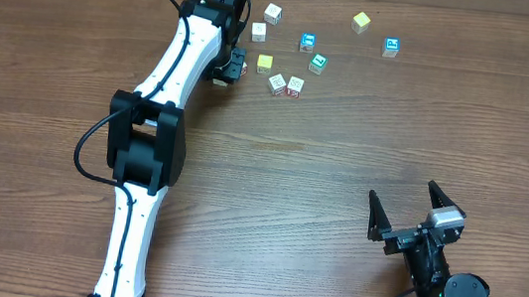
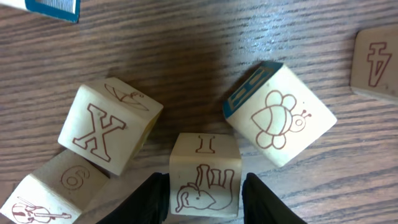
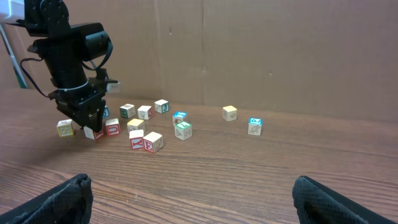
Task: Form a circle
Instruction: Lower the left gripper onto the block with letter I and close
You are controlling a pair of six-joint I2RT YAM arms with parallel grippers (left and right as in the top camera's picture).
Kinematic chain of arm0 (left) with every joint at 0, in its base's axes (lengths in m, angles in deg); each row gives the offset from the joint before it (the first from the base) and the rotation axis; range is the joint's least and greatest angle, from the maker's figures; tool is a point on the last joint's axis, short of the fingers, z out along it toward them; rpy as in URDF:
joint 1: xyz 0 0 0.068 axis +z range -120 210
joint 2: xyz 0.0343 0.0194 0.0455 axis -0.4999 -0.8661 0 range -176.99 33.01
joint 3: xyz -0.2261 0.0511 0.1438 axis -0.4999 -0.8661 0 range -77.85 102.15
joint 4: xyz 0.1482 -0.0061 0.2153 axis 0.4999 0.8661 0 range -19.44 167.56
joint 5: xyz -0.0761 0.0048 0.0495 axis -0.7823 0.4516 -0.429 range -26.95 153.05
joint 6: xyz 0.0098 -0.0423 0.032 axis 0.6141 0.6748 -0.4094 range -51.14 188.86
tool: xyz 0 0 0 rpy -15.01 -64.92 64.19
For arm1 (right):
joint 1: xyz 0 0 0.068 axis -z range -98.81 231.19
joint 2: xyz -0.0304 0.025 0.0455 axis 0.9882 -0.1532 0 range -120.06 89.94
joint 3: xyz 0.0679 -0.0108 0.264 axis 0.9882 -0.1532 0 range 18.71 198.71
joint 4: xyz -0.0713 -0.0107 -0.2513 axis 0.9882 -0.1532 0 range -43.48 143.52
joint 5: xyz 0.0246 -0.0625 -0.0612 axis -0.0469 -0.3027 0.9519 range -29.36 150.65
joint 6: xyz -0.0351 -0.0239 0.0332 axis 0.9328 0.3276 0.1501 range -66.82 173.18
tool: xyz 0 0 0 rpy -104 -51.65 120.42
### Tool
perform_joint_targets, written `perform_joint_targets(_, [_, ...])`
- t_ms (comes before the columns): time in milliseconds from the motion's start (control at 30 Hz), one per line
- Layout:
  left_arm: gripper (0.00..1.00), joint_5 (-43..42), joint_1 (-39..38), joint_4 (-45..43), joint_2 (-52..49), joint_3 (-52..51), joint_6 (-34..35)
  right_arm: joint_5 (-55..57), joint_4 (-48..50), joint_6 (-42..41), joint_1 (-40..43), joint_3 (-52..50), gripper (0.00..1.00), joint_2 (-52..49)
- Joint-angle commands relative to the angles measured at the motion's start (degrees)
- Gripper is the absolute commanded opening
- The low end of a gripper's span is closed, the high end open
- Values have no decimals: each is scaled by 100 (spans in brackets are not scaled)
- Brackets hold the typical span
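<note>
Small picture cubes lie scattered at the table's far side, among them a yellow one [image 1: 264,63], a green-marked one [image 1: 318,64] and two red-marked ones [image 1: 286,85]. No tight circle shows; they form only a loose, gappy curve. My left gripper [image 2: 205,194] is down at the left end of the scatter, its black fingers pressed on both sides of the elephant cube [image 2: 205,177]. An X cube [image 2: 109,127] and a bee cube [image 2: 280,115] stand just beyond it. My right gripper [image 3: 193,199] hangs open near the front right, holding nothing.
A cube with a 6 and a violin [image 2: 43,196] sits by my left finger. Two outlying cubes, yellow [image 1: 361,22] and blue-marked [image 1: 391,47], lie further right. The left arm [image 1: 167,87] stretches across the table's left half. A brown wall [image 3: 249,50] stands behind.
</note>
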Motion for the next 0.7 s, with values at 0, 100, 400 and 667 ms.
perform_joint_targets(0, [35,33,-33,26,-35,151,-70,-4,31,-35,7,-59,100,55])
perform_joint_targets(100, [32,33,-33,22,-35,151,-70,-4,31,-35,7,-59,100,55])
perform_joint_targets(400, [32,35,-31,31,-26,153,-70,-4,31,-35,7,-59,100,55])
perform_joint_targets(667, [29,37,-31,116,28,175,-72,-4,31,-35,7,-59,100,55])
